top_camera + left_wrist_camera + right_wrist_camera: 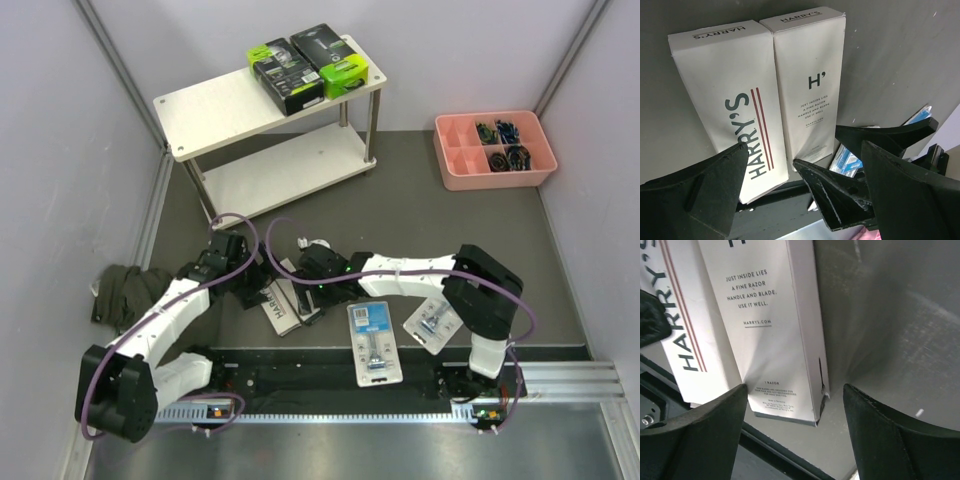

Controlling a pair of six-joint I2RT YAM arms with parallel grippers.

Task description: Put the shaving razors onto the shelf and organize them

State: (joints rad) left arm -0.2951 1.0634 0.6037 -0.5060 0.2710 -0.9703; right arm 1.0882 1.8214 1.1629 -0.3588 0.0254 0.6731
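Two white Harry's boxes (283,310) lie side by side on the dark table, under both grippers. In the left wrist view they are the "HARRY'S" box (735,110) and the "H'" box (810,85). My left gripper (252,283) is open and empty above the boxes. My right gripper (303,285) is open and straddles the end of the "H'" box (765,315). Its left finger is at the seam with the other box (675,330). Two blister packs (372,340) (432,322) lie near the front. Two black and lime-green packs (283,75) (330,58) lie on the shelf's (215,105) top board.
A pink compartment tray (455,170) with small dark items stands at the back right. A dark green cloth (120,290) lies by the left wall. A black rail (300,375) runs along the table's front edge. The right gripper's fingers (835,195) crowd the left wrist view.
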